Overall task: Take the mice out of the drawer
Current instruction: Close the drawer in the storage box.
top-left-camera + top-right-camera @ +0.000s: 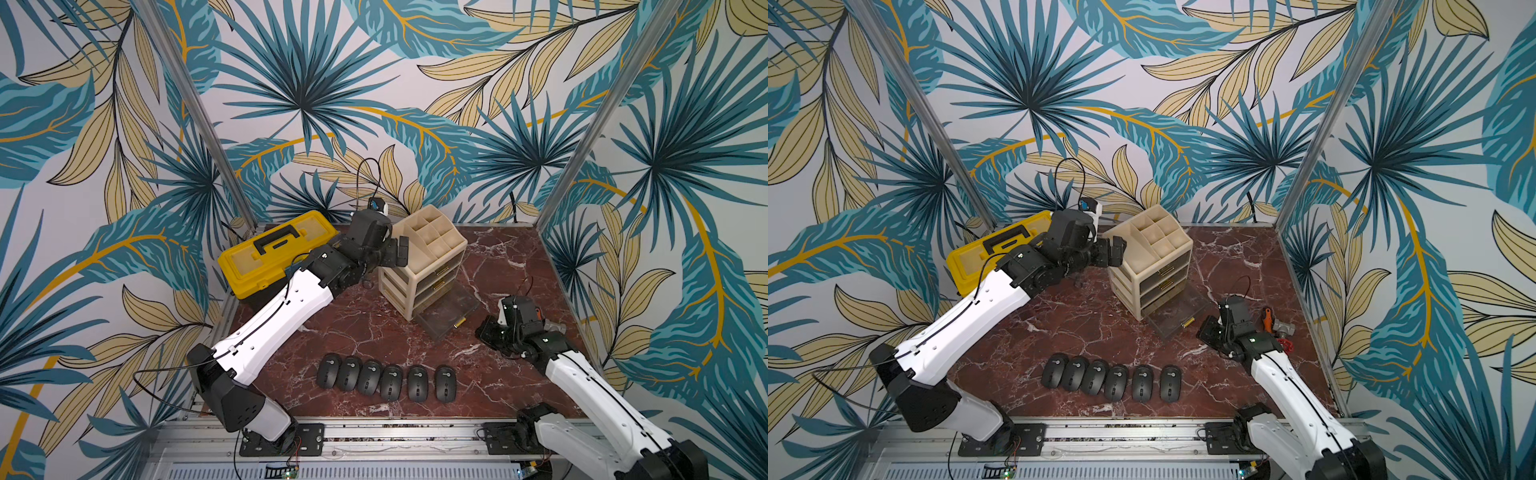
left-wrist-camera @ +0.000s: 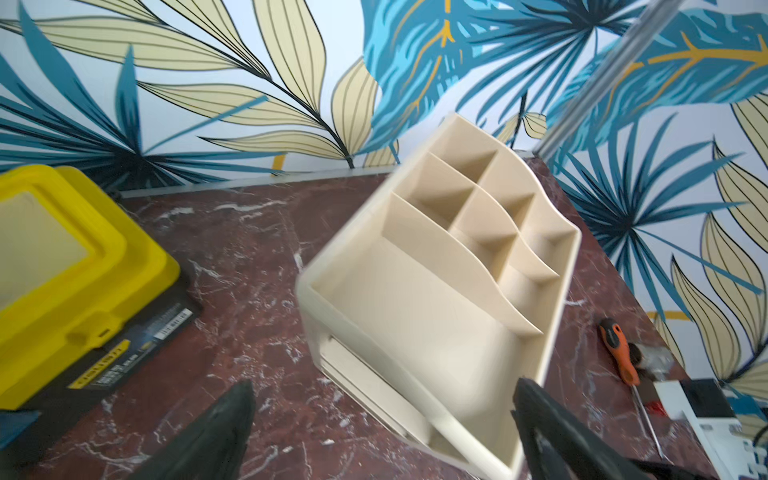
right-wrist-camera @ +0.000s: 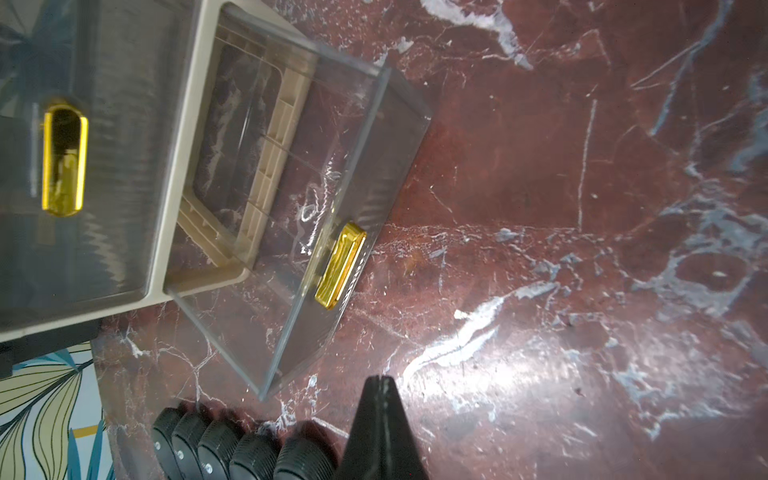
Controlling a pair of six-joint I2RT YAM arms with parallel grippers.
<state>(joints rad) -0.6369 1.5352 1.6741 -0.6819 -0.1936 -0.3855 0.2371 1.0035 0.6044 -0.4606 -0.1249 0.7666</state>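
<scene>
Looking in, we see the clear drawer bare and all six mice lined up on the bench. Our right tool is pinched closed, holding nothing; our left tool is spread wide. We should lift away slowly, clear of the row.

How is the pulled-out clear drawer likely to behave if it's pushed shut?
The clear drawer looks empty and thin-walled, so probably light and easy to slide. It sits askew in the beige organizer, so it may bind rather than run straight. The organizer looks like light plastic and could shift unless the open left gripper steadies it.
</scene>
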